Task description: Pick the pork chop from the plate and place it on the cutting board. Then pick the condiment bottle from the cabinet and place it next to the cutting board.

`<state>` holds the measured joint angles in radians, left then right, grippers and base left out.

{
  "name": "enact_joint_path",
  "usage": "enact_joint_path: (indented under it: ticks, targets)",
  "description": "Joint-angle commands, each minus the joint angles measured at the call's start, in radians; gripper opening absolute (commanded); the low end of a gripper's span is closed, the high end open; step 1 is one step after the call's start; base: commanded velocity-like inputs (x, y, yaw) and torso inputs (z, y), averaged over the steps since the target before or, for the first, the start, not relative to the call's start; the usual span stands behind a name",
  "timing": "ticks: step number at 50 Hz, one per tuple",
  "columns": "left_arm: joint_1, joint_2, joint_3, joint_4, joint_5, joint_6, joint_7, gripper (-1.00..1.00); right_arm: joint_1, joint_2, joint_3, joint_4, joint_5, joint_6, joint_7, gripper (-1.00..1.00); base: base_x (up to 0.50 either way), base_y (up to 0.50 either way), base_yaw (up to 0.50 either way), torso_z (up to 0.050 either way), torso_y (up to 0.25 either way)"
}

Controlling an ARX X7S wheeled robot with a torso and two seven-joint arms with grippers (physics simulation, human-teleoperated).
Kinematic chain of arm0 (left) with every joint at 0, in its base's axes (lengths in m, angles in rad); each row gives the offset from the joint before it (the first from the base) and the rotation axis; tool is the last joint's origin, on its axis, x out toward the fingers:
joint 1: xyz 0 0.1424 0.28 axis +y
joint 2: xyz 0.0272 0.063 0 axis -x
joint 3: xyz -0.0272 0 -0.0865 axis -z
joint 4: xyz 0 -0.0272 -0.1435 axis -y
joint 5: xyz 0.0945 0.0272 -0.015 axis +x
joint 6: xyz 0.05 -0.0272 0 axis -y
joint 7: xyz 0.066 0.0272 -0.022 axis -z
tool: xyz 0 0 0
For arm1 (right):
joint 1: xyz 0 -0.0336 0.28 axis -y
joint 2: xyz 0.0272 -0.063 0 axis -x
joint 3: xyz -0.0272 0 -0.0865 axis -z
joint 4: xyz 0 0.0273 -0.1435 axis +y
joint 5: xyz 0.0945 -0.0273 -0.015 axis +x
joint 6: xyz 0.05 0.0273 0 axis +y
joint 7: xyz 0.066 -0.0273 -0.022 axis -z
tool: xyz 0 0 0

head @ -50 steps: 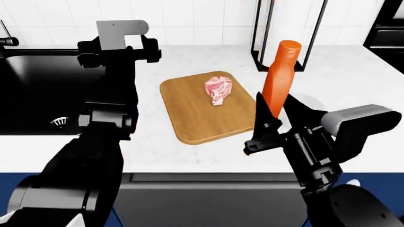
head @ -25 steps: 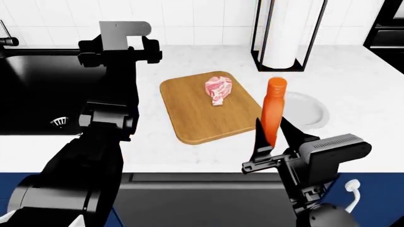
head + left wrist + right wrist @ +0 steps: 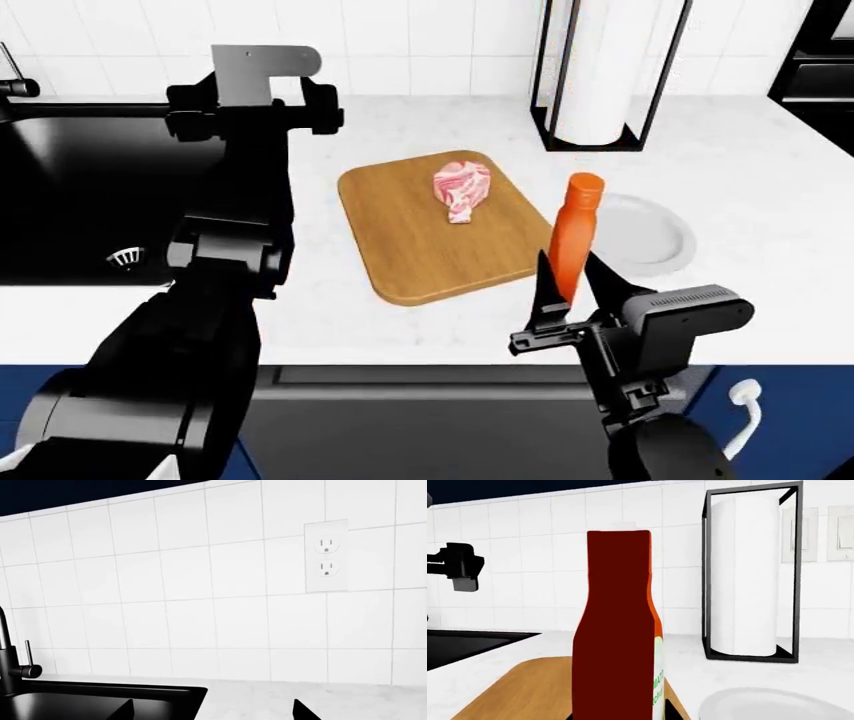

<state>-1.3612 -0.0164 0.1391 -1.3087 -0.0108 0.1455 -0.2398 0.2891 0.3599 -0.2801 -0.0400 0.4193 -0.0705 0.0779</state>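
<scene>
white countertop (image 3: 400,330) runs across the head view, faintly marbled, with a white tiled wall (image 3: 200,580) behind it and a black sink (image 3: 80,190) set in at the left. a black faucet (image 3: 10,655) stands at the sink's edge, and a double outlet (image 3: 325,556) sits in the tiles. dark blue cabinet fronts show below the counter edge.

the cutting board (image 3: 427,250) lies flat near the middle of the counter, with the pork chop (image 3: 462,188) resting on its far half. the plate (image 3: 654,235) sits just beside the board's right edge, bare. behind it stands a paper towel roll (image 3: 607,65) in a black wire stand.

the right gripper (image 3: 567,290) has its jaws clamped on the lower body of the condiment bottle (image 3: 574,235), which stands nearly upright between the board's right edge and the plate; whether its base touches the counter cannot be told. the left gripper (image 3: 260,95) is raised over the sink's edge, and whether its jaws are parted cannot be told.
</scene>
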Motion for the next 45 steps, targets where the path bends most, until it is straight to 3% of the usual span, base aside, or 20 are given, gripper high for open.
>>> enact_joint_path:
  ticks: [1, 45]
  targets:
    - [0.001, 0.0, 0.0, 0.0, -0.001, 0.002, 0.001, 1.0, 0.051, -0.038, -0.001, 0.113, -0.02, -0.055, -0.032, -1.0, 0.0, 0.0, 0.0, 0.0, 0.0]
    - [0.0, 0.001, 0.005, 0.0, 0.0, 0.003, -0.002, 1.0, 0.132, -0.109, -0.024, 0.425, -0.052, -0.158, -0.075, -1.0, 0.0, 0.0, 0.0, 0.0, 0.0]
